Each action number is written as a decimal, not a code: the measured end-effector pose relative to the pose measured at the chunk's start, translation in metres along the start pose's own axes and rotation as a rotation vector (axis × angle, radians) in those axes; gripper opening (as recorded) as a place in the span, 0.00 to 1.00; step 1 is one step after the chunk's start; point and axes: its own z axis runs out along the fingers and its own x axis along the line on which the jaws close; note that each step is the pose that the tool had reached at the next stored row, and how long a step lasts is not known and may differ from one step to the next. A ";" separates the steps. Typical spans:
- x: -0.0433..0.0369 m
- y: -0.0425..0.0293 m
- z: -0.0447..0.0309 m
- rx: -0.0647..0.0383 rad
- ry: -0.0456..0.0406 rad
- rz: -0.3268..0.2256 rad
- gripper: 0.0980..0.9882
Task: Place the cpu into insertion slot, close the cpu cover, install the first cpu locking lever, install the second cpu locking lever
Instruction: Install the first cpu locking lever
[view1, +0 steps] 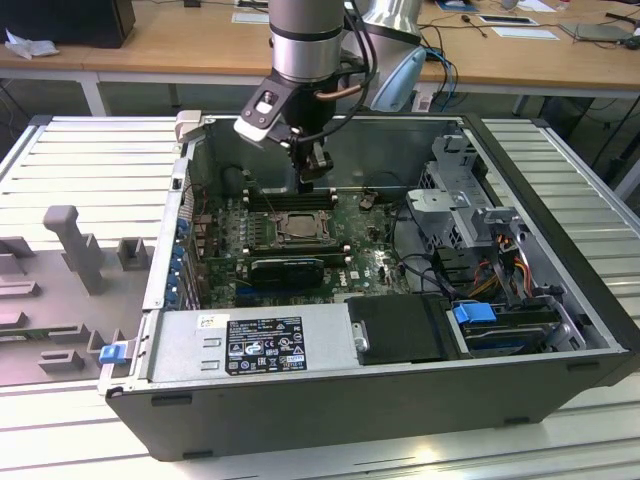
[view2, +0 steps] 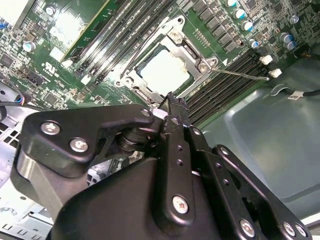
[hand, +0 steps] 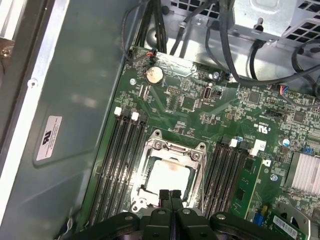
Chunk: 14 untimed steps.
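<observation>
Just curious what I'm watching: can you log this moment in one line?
cpu: seated | cpu cover: down around it | fingers: shut, empty, above cover's edge | lever: sticking out sideways

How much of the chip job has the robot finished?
Done: the cpu sits in the insertion slot, with the cpu cover lying flat around it. In hand: nothing; the end effector hovers shut at the socket's edge. Left: a thin locking lever juts out sideways, seemingly unlatched.

A pale silvery-grey square metal chip (hand: 169, 174), a dark-silver metal frame (hand: 172, 147), a green printed circuit board (hand: 186, 104) (its long narrow memory slots (hand: 117, 160) black), a matt black gripper (hand: 170, 193).
</observation>
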 end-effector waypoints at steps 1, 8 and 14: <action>0.0000 0.0000 0.0000 0.000 0.0002 -0.006 0.01; 0.0000 0.0000 0.0000 0.001 0.0022 -0.050 0.01; 0.0000 0.0000 0.0000 0.002 0.0040 -0.090 0.01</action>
